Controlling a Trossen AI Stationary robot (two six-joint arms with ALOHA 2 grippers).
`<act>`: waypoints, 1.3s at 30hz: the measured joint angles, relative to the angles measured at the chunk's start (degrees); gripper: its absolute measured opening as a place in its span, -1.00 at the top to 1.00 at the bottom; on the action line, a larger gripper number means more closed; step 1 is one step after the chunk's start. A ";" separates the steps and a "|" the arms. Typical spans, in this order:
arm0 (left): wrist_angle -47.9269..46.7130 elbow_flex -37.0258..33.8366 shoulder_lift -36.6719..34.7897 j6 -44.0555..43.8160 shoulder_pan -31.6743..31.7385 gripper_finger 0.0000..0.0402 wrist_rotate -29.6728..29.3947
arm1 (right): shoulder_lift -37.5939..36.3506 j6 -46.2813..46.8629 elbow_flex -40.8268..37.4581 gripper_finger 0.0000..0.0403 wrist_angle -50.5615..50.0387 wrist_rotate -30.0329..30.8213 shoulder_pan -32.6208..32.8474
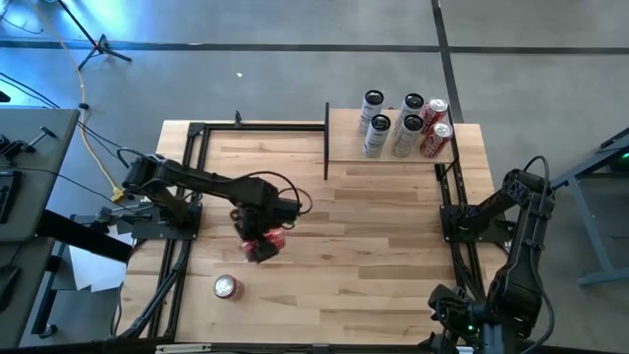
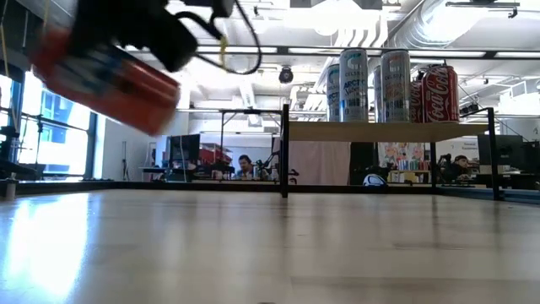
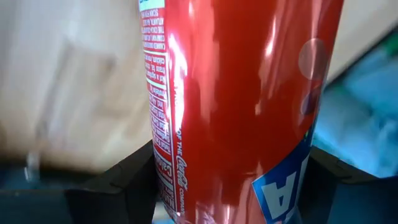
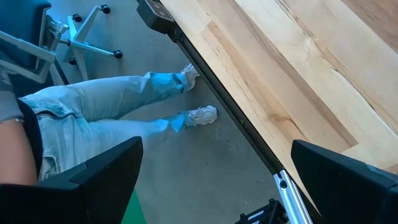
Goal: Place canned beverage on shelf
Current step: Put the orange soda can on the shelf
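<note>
My left gripper is shut on a red can above the middle left of the table; the can also shows tilted and lifted in the low view. The shelf, a small light-wood board on black posts, stands at the far right and carries several cans: silver ones and red ones. Another red can stands upright near the table's near edge. My right gripper is open and empty, off the table's near right corner. My left gripper pinches the red can's side wall between its two fingers, one on each side of the can's body. The fingers lie across the can. The can is lifted clear of the table and tilted.
The shelf's black frame and posts rise at the far right. A black frame borders the table's left part. A seated person's legs show on the floor beyond the table's edge.
</note>
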 joint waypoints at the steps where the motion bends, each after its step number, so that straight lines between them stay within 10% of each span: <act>1: -2.34 0.00 0.05 1.05 0.00 -0.24 1.90 | 0.00 0.00 0.00 -0.98 -0.02 -0.02 -0.01; 7: -14.38 0.00 0.08 6.68 0.52 -0.24 8.01 | -0.01 0.00 0.00 -0.98 -0.02 0.00 -0.01; 39: -14.31 -25.44 3.85 16.83 10.43 -0.25 26.02 | 0.00 0.02 0.00 -0.98 -0.02 -0.01 -0.02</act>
